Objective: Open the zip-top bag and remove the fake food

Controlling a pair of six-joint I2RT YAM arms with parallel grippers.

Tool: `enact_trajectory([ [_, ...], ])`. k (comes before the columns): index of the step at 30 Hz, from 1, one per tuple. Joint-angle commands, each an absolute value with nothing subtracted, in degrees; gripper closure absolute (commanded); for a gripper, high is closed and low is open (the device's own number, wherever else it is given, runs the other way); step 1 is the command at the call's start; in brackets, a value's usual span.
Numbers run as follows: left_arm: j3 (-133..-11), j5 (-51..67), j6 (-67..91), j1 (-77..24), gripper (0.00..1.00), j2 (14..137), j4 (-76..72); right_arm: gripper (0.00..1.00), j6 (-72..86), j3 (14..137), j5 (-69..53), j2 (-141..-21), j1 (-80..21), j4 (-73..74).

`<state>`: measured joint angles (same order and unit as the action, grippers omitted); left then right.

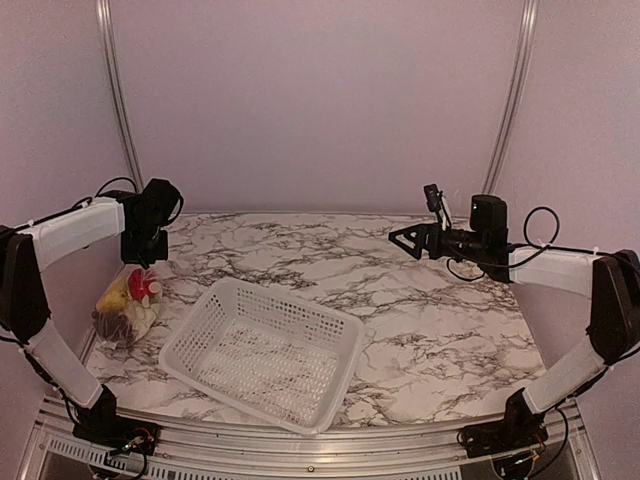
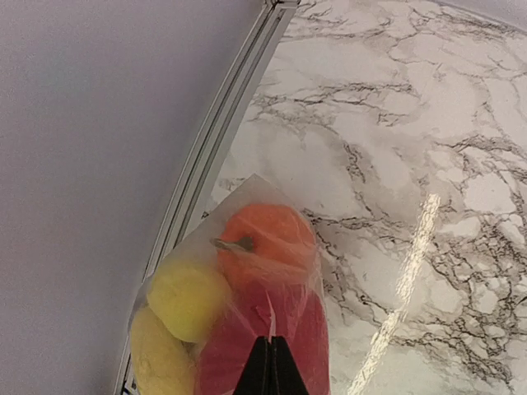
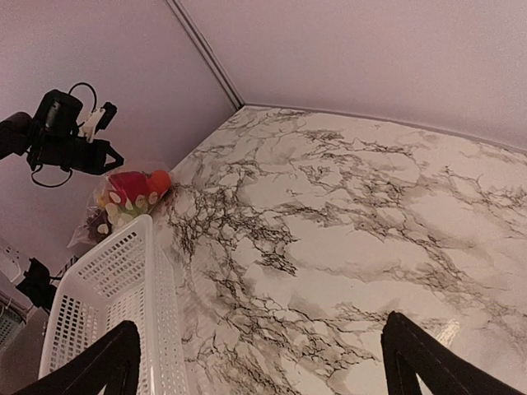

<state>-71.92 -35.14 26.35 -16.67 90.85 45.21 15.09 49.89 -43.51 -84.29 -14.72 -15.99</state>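
One white basket (image 1: 262,360), one filled zip-top bag (image 1: 127,308)

White shells, black joints, loose black cables on left arm (image 1: 70,228), right arm (image 1: 560,268); left gripper (image 2: 269,346), right gripper (image 3: 262,322) black

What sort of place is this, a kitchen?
Probably a robot test bench, not a kitchen: a left arm and a right arm bolted to a marble-look table, with a bag of toy food and a basket as props.
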Motion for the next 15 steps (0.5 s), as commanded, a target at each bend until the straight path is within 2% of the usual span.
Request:
enact_trajectory([
  [1,-81.0,-31.2,18.4,-18.3,1.0,93.6,36.4,0.01,16.7,49.5,-44.6,-85.0,-14.3,-19.0],
  [15,-99.6,-12.8,6.2,-29.2,1.0,108.5,15.6,0.01,18.8,48.6,-44.5,-84.4,-12.2,-21.1],
])
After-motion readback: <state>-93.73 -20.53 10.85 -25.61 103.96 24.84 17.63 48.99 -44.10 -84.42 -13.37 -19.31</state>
